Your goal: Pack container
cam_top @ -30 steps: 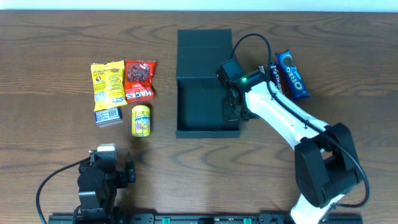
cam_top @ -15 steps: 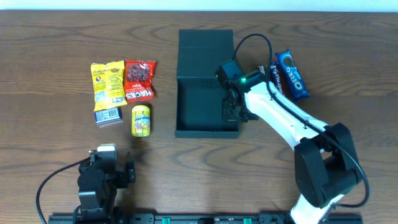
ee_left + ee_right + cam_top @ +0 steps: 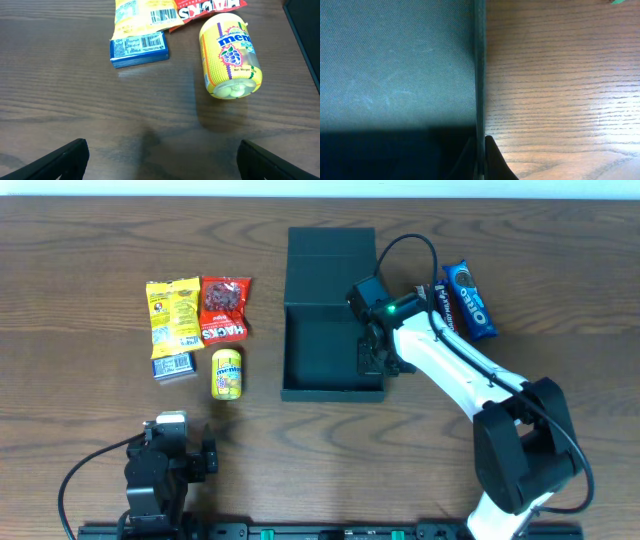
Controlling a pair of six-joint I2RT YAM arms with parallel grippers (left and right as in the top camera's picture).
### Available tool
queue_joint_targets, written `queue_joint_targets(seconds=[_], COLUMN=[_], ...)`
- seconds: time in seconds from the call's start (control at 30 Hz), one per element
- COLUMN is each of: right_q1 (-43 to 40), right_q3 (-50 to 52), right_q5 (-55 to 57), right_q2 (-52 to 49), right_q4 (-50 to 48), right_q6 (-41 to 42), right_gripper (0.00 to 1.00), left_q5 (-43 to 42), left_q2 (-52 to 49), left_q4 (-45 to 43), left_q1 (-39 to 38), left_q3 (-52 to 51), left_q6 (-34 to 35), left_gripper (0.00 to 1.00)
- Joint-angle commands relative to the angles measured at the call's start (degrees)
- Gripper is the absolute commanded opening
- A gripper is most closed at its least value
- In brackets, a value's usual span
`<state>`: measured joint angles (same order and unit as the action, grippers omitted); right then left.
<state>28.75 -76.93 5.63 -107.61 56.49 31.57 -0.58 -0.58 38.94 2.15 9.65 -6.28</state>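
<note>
The dark green-black container (image 3: 330,385) lies open in the middle of the table, its flap lid (image 3: 330,265) folded back at the far side. My right gripper (image 3: 372,358) is shut on the container's right wall (image 3: 479,75), one finger inside and one outside. My left gripper (image 3: 160,160) is open and empty near the front left, low over bare wood. A yellow Mentos tub (image 3: 229,57) lies on its side ahead of it. A blue packet (image 3: 139,48), a yellow packet (image 3: 172,312) and a red Hacks packet (image 3: 224,310) lie beyond. An Oreo pack (image 3: 470,300) lies right of the container.
The right arm (image 3: 470,385) reaches diagonally from the front right to the container, with its cable looping above. The left arm's base (image 3: 160,470) sits at the front left edge.
The container has turned slightly with my right gripper on its wall. The left arm has not moved.
</note>
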Motion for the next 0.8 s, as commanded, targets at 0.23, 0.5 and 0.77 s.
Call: queue_joint_targets(seconds=[0.23, 0.5, 0.77], right_q1=[-0.07, -1.07, -1.53], right_q3=[0.85, 0.85, 0.85], right_q5=[1.55, 1.64, 3.37], right_q2=[-0.61, -0.61, -0.61], right_q4=[1.36, 1.62, 2.08], right_q6=[0.09, -0.24, -2.99], right_gripper=[0.01, 0.02, 0.01], left_q5=[0.81, 0.81, 0.81], left_q2=[0.37, 0.37, 0.37], left_q4=[0.17, 0.17, 0.17], left_q1=[0.17, 0.17, 0.17], left_q3=[-0.61, -0.61, -0.61], left_q6=[-0.81, -0.81, -0.81], left_gripper=[0.95, 0.95, 0.95])
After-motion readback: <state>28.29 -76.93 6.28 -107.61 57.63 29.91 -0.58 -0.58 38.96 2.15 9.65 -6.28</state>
